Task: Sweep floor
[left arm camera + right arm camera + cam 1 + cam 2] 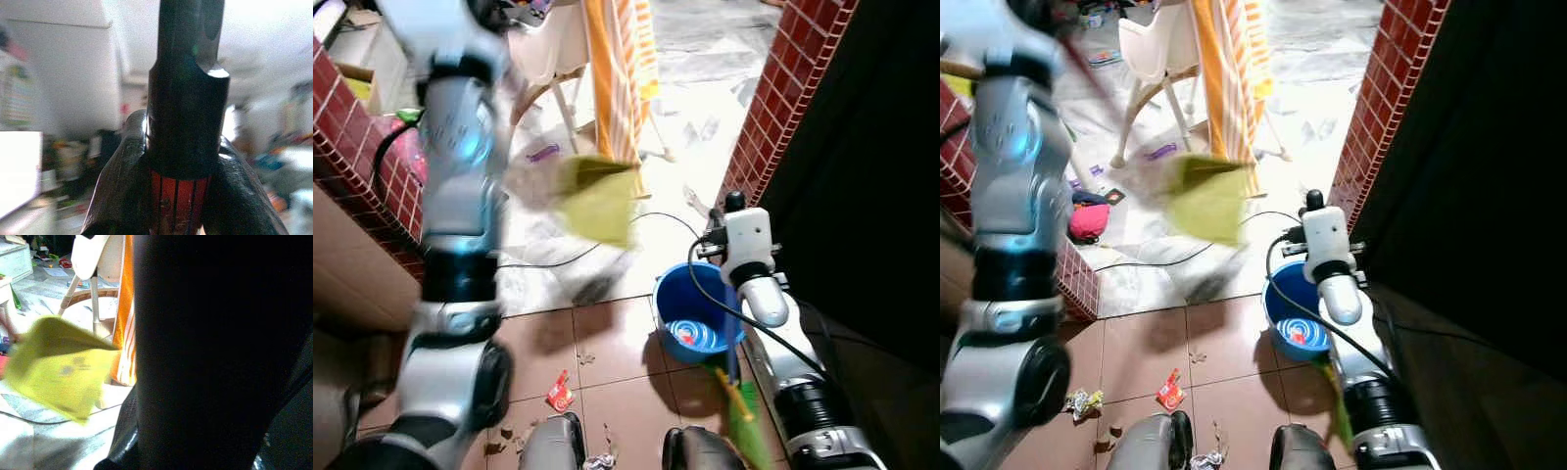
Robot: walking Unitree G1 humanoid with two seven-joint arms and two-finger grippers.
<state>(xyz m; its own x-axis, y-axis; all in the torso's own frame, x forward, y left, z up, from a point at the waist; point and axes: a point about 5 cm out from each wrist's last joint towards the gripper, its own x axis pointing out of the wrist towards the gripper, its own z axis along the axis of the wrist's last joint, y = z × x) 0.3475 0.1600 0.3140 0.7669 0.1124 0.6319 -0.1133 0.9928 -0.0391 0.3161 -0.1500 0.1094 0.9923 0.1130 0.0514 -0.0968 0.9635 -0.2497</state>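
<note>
Litter lies closest to us: one red wrapper (560,392) on the brown tiles just ahead of our feet, one crumpled foil wrapper (1083,402) off to its left, and a few small brown crumbs (586,358) between them. We judge the sweeping barely begun, since all of this sits unswept and nothing is gathered into a pile.

Just to the right stands one blue bucket (668,289) with some scrap at its bottom, and beside it our right arm reaches forward. Below that arm a green-bristled tool (741,416) (the broom) slants toward the floor. Whether the right gripper is open or closed we cannot tell; its wrist camera is mostly blocked by something dark.

Our left gripper (183,196) is clamped around the dustpan handle (186,93), a black shaft with a red striped band seated between the fingers. The left arm is raised high, and the dustpan (597,196), a yellow-green blur, hangs above the pale floor further out.

Beyond that, one black cable (558,259) snakes across the pale floor, one purple scrap (543,152) lies near a white chair (1160,49), and one orange striped cloth (617,78) hangs beside it. A pink bundle (1089,220) rests by the left brick wall (352,147). All of that floor is left to do.
</note>
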